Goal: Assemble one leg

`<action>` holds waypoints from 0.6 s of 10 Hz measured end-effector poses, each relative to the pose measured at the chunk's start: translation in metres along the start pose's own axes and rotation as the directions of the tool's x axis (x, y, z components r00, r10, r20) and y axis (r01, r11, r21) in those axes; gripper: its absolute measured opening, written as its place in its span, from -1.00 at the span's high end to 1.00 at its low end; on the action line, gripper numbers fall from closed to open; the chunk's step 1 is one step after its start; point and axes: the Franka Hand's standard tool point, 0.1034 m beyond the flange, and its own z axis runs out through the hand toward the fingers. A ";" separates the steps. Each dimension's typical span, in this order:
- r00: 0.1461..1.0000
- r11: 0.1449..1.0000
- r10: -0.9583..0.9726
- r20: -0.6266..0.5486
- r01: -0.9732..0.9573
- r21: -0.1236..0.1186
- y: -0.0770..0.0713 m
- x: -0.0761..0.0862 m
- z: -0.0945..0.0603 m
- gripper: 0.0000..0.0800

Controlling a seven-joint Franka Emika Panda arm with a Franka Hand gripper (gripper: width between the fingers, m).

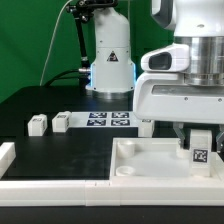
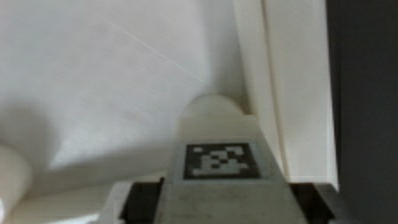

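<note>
The big white square tray-like top (image 1: pixel 140 160) sits at the table's front edge, with open black table (image 1: pixel 60 155) to the exterior view's left. The gripper (image 1: pixel 199 140) is clamped on the small white tagged plastic leg (image 1: pixel 199 150), upright in the top's right corner.

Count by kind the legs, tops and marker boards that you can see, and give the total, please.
Legs: 4 (held leg, first loose leg, second loose leg, third loose leg)
Tray-like top: 1
Marker board: 1
Total: 6
A half-hidden white piece beside the marker board is counted as a leg.
</note>
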 end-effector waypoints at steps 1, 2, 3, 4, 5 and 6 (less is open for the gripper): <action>0.996 0.996 0.089 -0.003 -0.089 -0.008 0.004 0.001 0.000 0.27; 0.989 0.989 0.146 -0.007 -0.146 -0.017 0.009 0.001 0.000 0.27; 0.973 0.973 0.229 -0.012 -0.230 -0.026 0.012 0.002 0.000 0.26; 0.958 0.957 0.287 -0.019 -0.288 -0.039 0.016 0.003 0.000 0.26; 0.945 0.944 0.326 -0.025 -0.327 -0.048 0.020 0.004 -0.001 0.25; 0.928 0.926 0.371 -0.030 -0.372 -0.059 0.026 0.005 -0.001 0.25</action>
